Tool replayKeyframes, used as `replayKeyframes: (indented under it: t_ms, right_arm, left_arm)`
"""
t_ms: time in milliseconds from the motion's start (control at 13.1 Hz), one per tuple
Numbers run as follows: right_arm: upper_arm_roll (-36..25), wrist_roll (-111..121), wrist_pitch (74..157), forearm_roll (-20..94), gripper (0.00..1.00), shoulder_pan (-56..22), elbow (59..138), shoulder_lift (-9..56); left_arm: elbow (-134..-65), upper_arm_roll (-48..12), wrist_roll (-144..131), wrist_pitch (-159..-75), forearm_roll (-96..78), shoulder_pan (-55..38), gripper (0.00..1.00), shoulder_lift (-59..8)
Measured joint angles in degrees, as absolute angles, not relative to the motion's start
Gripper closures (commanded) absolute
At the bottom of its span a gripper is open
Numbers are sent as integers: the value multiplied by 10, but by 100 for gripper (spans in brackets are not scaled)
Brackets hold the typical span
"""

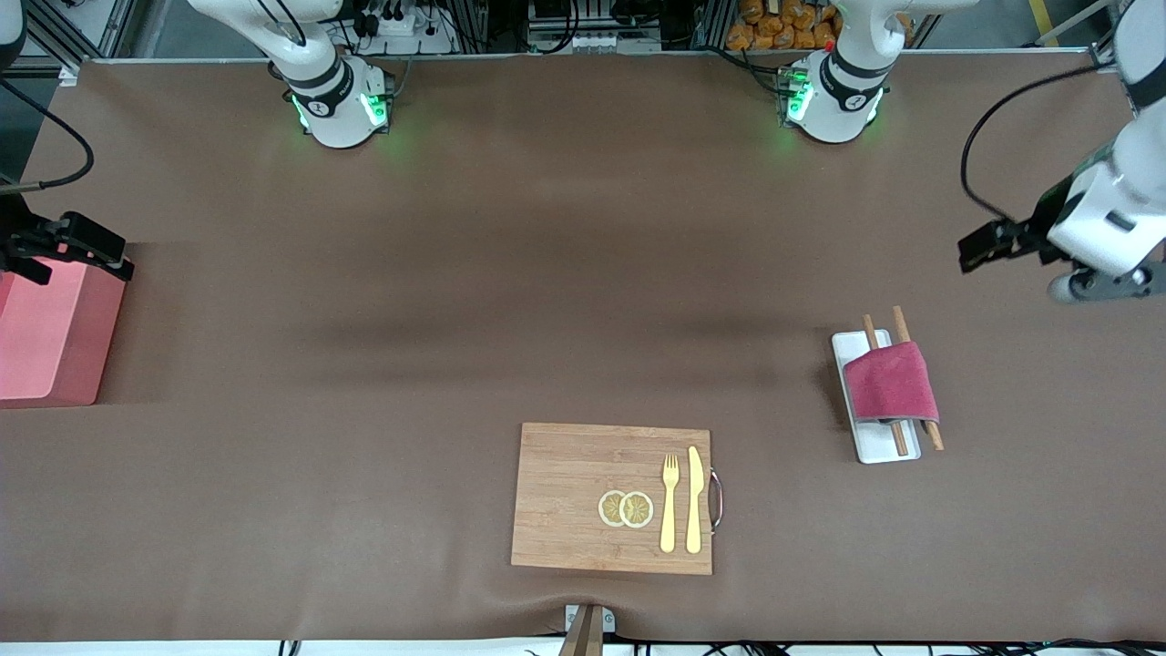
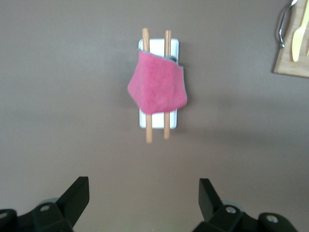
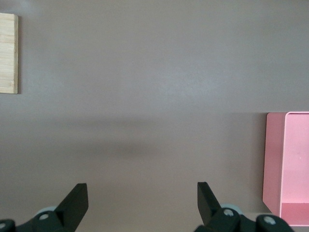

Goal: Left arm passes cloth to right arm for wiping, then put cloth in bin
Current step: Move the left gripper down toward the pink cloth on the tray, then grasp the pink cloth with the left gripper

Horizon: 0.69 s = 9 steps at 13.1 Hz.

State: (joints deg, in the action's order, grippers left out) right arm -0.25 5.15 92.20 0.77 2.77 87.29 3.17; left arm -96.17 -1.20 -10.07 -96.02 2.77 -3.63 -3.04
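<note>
Right now the cloth (image 1: pixel 890 384) lies draped over two wooden sticks (image 1: pixel 914 374) on a white tray (image 1: pixel 876 445), toward the left arm's end of the bench (image 1: pixel 547 301). Left gripper (image 2: pixel 143 198) hangs over bare bench beside the tray, fingers (image 2: pixel 77 195) spread wide, nothing between them. Right gripper (image 3: pixel 142 200) is up by the bin (image 1: pixel 50 333) at the right arm's end, its fingers (image 3: pixel 76 199) spread and empty too. Nearer the front camera sits a cutting board (image 1: pixel 583 483) with a fork (image 1: pixel 669 501), knife (image 1: pixel 694 499) and two lemon slices (image 1: pixel 626 508).
</note>
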Motion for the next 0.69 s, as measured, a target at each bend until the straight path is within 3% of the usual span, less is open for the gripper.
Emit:
replayKeyframes:
  t_ms: [306,383,460,689]
  right_arm:
    - [-2,51,922,8,0,28,873,32]
    - [-2,51,922,8,0,28,873,32]
    - [-2,51,922,8,0,28,873,33]
    - [-3,51,922,8,0,28,873,34]
  left_arm:
    - [-1051,-12,-101,-1086,28,-36,1,-70]
    - [-1060,-12,-101,-1109,28,-35,14,-91]
    - [-1062,-12,-101,-1127,28,-31,19,-112]
    - [-1062,-11,-101,-1160,28,-22,22,-157]
